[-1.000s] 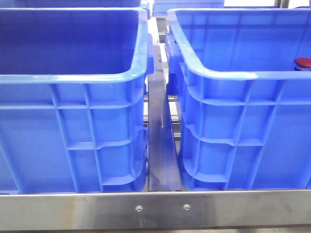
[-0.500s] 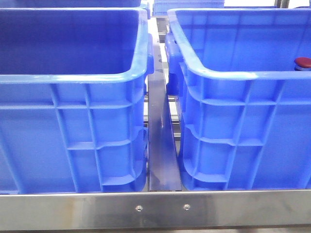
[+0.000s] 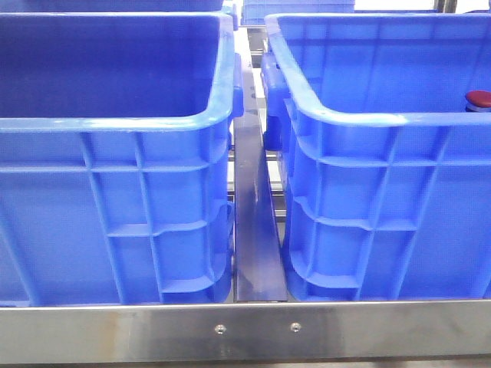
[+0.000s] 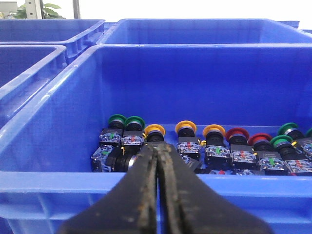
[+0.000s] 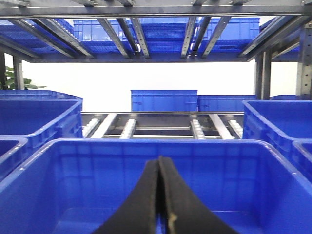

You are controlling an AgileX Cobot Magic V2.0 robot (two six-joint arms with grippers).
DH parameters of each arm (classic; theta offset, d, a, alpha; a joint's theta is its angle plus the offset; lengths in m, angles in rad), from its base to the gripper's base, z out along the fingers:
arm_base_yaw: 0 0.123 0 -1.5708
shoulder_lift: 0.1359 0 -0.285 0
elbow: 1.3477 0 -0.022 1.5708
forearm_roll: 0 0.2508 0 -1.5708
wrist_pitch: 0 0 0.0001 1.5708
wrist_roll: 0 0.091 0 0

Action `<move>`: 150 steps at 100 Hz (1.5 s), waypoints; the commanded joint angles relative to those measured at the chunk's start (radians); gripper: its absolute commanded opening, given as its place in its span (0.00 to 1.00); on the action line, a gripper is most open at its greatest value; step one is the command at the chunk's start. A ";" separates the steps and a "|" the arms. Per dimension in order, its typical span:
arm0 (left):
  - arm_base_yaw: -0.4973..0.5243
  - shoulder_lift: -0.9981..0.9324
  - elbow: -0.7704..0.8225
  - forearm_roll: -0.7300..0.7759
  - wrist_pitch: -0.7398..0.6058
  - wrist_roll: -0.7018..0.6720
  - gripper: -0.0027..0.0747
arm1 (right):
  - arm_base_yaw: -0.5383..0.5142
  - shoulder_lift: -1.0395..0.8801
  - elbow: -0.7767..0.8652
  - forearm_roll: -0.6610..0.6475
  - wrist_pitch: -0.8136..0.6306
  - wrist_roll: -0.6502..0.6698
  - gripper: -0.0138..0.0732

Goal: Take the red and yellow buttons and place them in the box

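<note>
Along the bottom edge of the front view runs a steel rail [image 3: 245,331], and just behind it two blue crates stand side by side, the left crate [image 3: 115,207] and the right crate [image 3: 383,207], with a metal divider strip [image 3: 257,230] between them. At the far right edge, a red button cap [image 3: 479,98] shows above the right crate's rim; nothing here has shifted since the earlier front pictures.

In the left wrist view, the left gripper [image 4: 158,161] hangs at the near rim of a parts crate [image 4: 48,126], its jaws pressed together with nothing between them. Beyond lie rows of push-buttons: a yellow button [image 4: 185,128] mid-row and a red button [image 4: 237,134] to its right, among green ones.

In the right wrist view, the right gripper [image 5: 159,183] is likewise closed and empty, over a bare blue box [image 5: 273,190].
</note>
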 commanded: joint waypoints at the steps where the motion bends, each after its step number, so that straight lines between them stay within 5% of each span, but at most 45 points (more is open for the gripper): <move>1: -0.001 -0.030 0.020 -0.010 -0.077 -0.010 0.01 | 0.029 0.014 -0.024 0.018 -0.019 -0.007 0.09; 10: -0.001 -0.030 0.020 -0.010 -0.077 -0.010 0.01 | 0.051 0.014 -0.024 -0.053 -0.056 -0.003 0.09; 18: -0.001 -0.030 0.020 -0.010 -0.077 -0.010 0.01 | 0.051 0.014 -0.025 -0.255 -0.078 0.099 0.09; 27: -0.001 -0.030 0.020 -0.010 -0.077 -0.010 0.01 | 0.051 0.014 -0.026 -0.563 -0.084 0.448 0.09; 44: -0.001 -0.030 0.020 -0.010 -0.077 -0.010 0.01 | 0.051 0.014 -0.021 -1.345 -0.084 1.270 0.09; 58: -0.001 -0.030 0.020 -0.010 -0.077 -0.010 0.01 | 0.051 0.013 0.051 -1.669 -0.119 1.627 0.09; 75: -0.001 -0.030 0.020 -0.010 -0.077 -0.010 0.01 | 0.052 -0.033 0.222 -1.687 -0.327 1.648 0.09; 150: -0.001 -0.030 0.020 -0.010 -0.077 -0.010 0.01 | 0.059 -0.031 0.214 -1.684 -0.196 1.640 0.09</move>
